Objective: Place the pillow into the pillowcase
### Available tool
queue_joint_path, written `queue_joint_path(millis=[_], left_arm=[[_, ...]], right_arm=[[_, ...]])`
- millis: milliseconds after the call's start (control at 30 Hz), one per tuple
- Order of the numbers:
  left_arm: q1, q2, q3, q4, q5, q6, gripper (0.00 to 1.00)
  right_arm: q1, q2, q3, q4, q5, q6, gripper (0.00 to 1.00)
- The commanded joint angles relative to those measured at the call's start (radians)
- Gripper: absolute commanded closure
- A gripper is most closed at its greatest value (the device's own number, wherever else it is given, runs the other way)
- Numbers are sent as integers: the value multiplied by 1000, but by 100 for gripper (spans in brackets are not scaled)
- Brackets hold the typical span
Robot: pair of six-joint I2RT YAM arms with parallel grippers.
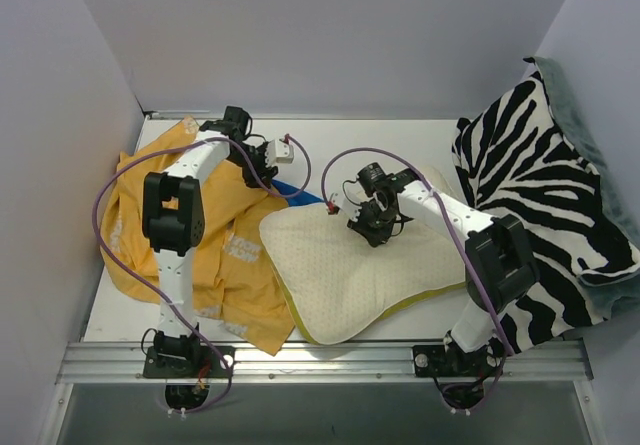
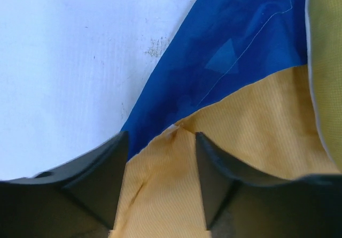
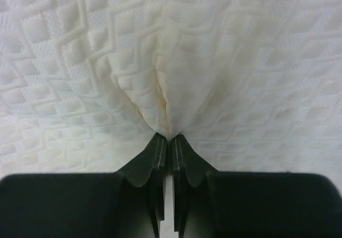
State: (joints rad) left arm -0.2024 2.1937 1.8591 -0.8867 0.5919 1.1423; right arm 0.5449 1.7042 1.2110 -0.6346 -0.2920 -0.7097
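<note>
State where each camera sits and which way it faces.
Top external: above and behind, looking down on both arms, the pillowcase and the pillow.
Left wrist: on the left arm, facing down past the open left pincer at the pillowcase edge.
Right wrist: on the right arm, facing the right pincer shut on a pillow fold.
Shared: top and right wrist both show the pillow.

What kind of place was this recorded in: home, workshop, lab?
Probably a lab test cell, not a home: plain walls box in a white table, the left arm and right arm are bolted to a metal rail, and pillow, pillowcase and zebra blanket lie as props.
</note>
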Motion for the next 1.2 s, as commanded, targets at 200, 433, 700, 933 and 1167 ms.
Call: queue_joint_path(millis=[200, 433, 700, 933, 1167], left_arm=[[-15, 84, 110, -153, -43, 224, 65], [-26, 144, 285, -273, -27, 219, 100], [-28, 234, 558, 31, -19, -284, 100], [-52, 425, 692, 264, -312, -484, 91], [-3, 187, 508, 259, -333, -599, 22]], right_arm=[[-34, -100, -5, -112, -33, 19, 100], [-39, -126, 4, -169, -75, 36, 100], [-30, -179, 25, -218, -124, 79, 100], [-48, -146, 56, -214, -96, 122, 100], [-149, 29, 235, -194, -75, 295, 100]])
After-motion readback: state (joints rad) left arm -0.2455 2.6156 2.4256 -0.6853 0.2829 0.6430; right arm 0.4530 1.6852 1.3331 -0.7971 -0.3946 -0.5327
